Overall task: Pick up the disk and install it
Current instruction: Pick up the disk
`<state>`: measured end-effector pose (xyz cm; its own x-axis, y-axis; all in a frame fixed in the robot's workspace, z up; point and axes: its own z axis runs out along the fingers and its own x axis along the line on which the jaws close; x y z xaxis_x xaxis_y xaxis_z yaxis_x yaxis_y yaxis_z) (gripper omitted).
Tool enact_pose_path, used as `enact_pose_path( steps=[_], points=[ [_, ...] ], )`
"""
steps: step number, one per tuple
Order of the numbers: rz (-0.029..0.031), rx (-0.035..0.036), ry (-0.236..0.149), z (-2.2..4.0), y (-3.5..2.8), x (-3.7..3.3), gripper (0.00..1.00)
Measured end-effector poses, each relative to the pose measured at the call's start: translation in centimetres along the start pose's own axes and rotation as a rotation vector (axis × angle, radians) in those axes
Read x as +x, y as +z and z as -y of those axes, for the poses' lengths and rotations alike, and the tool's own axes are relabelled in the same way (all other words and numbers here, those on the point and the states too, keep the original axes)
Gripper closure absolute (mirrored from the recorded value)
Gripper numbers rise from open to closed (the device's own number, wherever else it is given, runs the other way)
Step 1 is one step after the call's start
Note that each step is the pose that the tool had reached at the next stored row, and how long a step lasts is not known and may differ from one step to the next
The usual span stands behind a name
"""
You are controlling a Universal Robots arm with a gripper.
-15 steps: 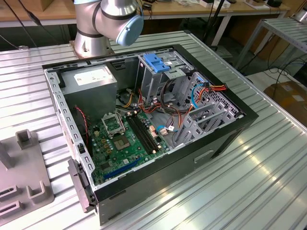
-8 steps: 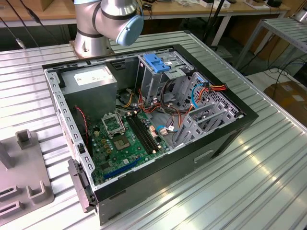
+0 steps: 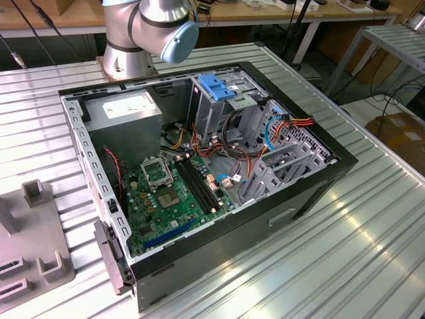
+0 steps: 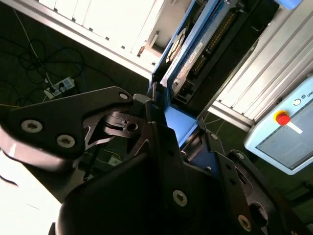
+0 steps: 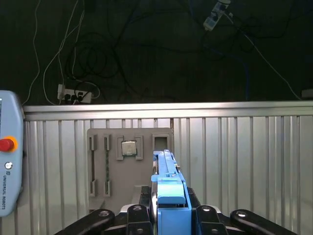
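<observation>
The disk (image 5: 168, 188) stands edge-on between the black fingers of my gripper (image 5: 168, 215), its blue carrier rail facing the camera in the first wrist view. In the second wrist view the disk (image 4: 193, 54) stretches away from the gripper (image 4: 168, 129), showing its grey underside, its connector and its blue rails. The gripper is shut on the disk and holds it up off the table. In the exterior view the open computer case (image 3: 312, 193) lies on the slatted metal table, with the metal drive cage (image 3: 212, 109) under a blue handle at its far side.
A grey power-supply box (image 3: 123, 113) and the green motherboard (image 3: 169, 193) sit in the case among loose cables. A grey fixture plate (image 5: 98, 161) holding a processor chip (image 5: 128, 147) lies on the table (image 5: 244, 161). A teach pendant (image 5: 7, 166) hangs at the table's edge.
</observation>
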<state>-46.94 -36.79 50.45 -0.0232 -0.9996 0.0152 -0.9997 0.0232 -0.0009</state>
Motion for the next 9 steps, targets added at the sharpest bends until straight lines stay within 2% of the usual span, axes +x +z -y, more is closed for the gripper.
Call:
enact_pose_path(
  steps=[7,9],
  points=[
    [0.0004,0.0000,0.000,0.02,-0.02,0.00,0.63],
    [0.0004,-0.0001,0.000,0.22,-0.02,0.00,0.63]
  ],
)
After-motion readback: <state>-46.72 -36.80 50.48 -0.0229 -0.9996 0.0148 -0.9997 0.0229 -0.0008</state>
